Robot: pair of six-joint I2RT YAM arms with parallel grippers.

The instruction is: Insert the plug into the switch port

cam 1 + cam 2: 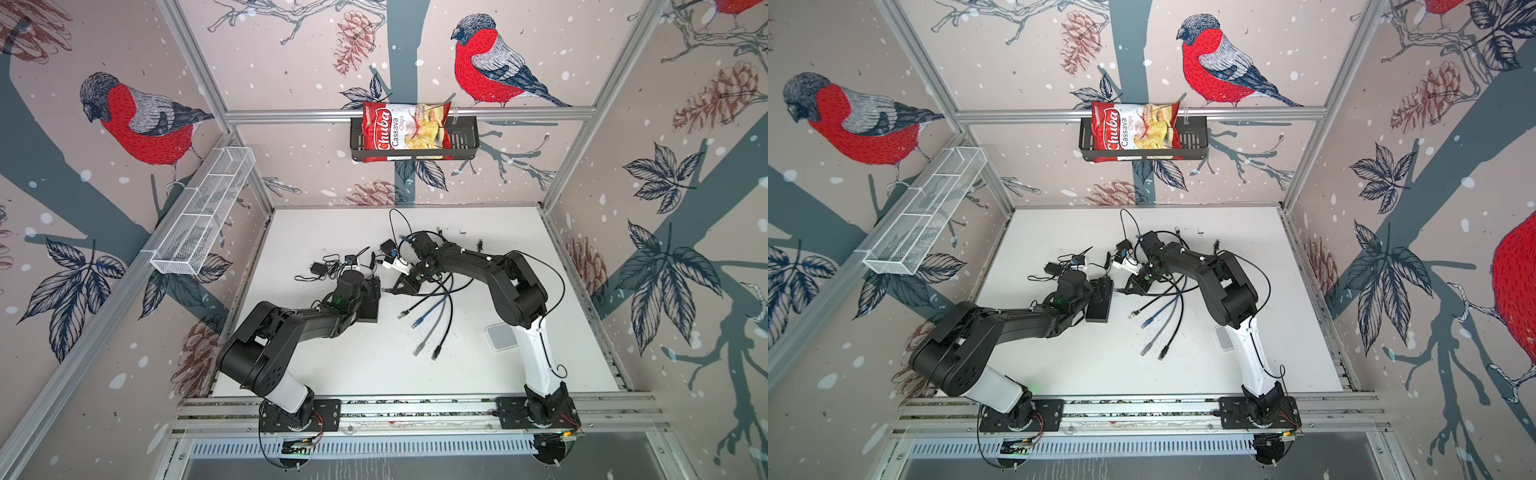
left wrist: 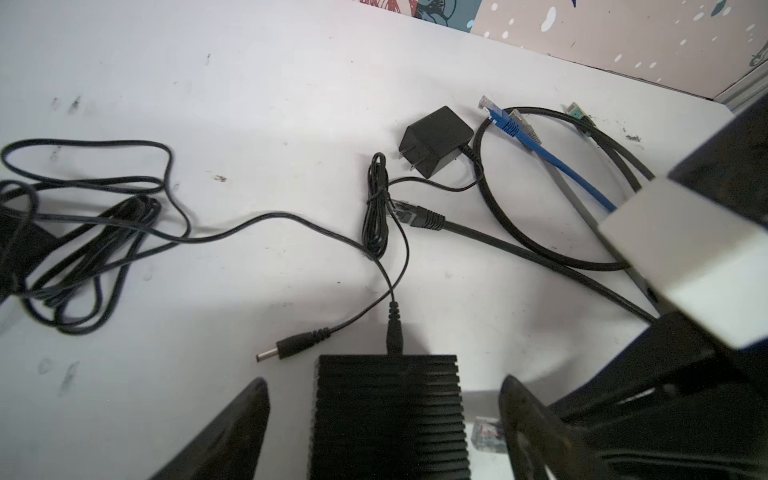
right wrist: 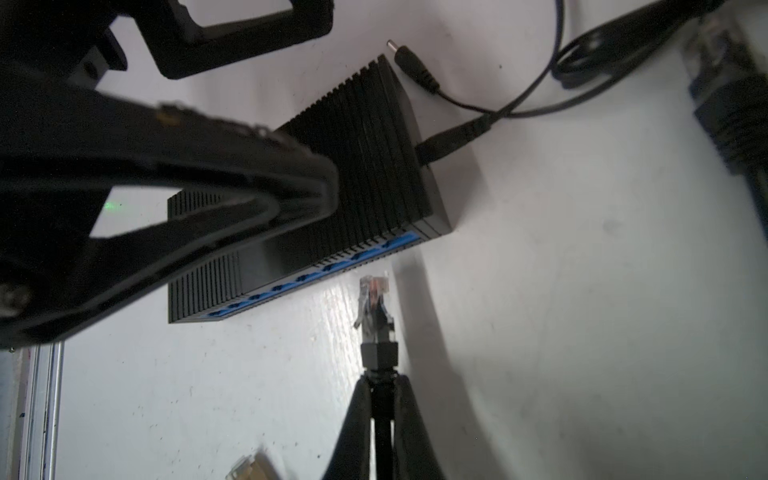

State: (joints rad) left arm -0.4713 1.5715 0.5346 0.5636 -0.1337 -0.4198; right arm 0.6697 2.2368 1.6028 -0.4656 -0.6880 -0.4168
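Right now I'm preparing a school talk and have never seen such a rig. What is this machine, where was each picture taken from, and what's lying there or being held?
These are two black-and-white robot arms bolted at the edge of a white table. Two pictures look down from overhead. The other two come from a camera on each arm's wrist.

The left gripper is open, with its fingers either side of a black ribbed network switch and not touching it. The right gripper is shut just behind a clear network plug on a black cable. The plug is aimed at the switch's blue port row but not yet inserted.

Loose network cables and black power adapters lie around.
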